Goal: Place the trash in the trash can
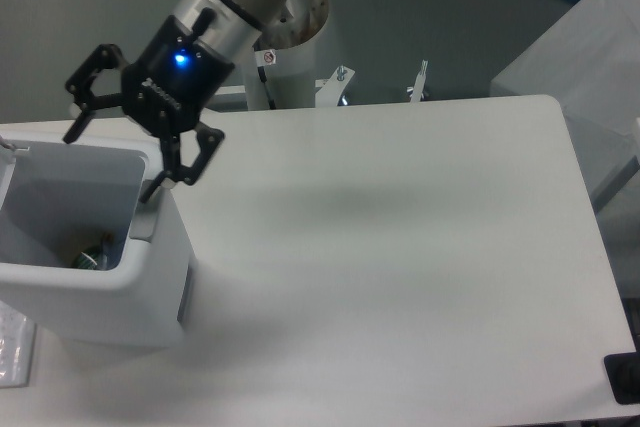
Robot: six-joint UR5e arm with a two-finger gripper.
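So the trash can, a chunky white plastic box with rounded corners and a thick rim, sits far left. Deep in its bottom corner some trash peeks out, greenish, hard to make out. Above the rim hangs the black gripper, fingers spread wide, holding nothing, over the smooth white table.

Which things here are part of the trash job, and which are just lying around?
Part of the job:
- trash can
- trash inside it, only a dark-green bit showing
- tool, open and empty above the bin

Just lying about:
- clear plastic item at the left edge
- metal fittings at the table's far edge
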